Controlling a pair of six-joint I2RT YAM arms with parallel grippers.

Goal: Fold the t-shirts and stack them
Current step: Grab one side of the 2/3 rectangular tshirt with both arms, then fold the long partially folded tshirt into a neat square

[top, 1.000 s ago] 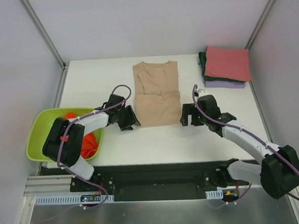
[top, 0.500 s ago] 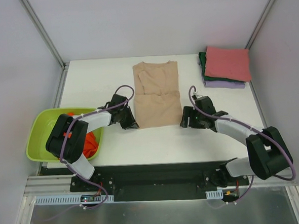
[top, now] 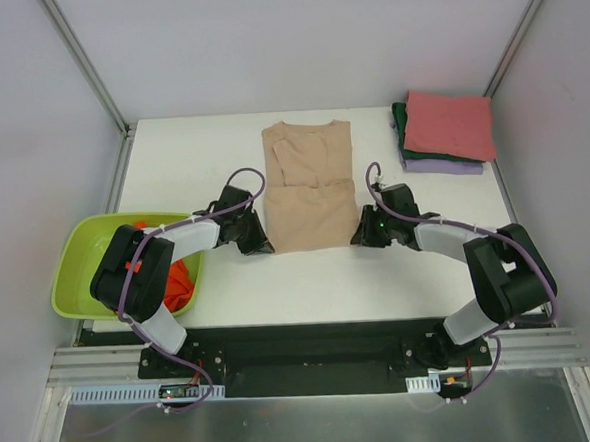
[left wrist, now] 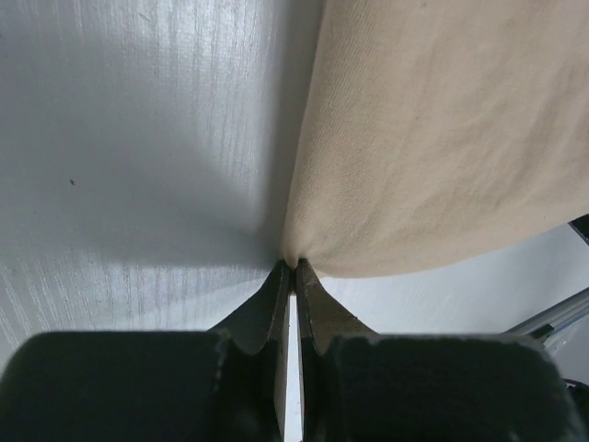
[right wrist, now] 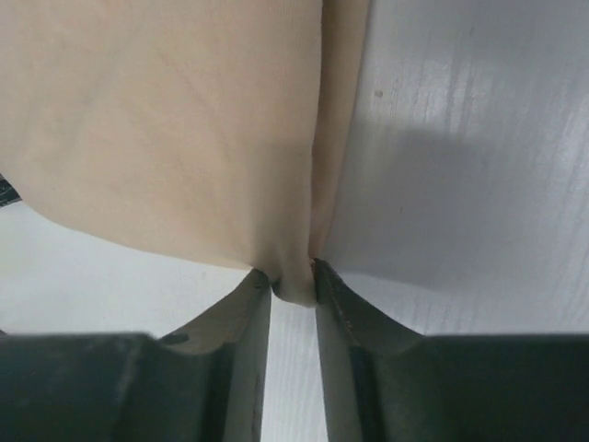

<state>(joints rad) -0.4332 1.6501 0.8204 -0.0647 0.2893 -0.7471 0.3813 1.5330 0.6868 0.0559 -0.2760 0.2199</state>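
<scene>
As both arms flanked soft beige cloth t-shirt point(top: 311, 185) mid white table point(top: 192, 167), left gripper point(left wrist: 293, 269) pinched near-left hem corner, jaws tight. Right gripper point(right wrist: 293, 279) nipped near-right corner. Shirt's long axis ran away from arms, collar far; fold likely forward.

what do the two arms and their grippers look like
The left arm and right arm have white link shells and bulky black joint housings, with a thin purple cable looping along each. The left gripper and right gripper are black, with dark fingers tapering to thin tips.
</scene>
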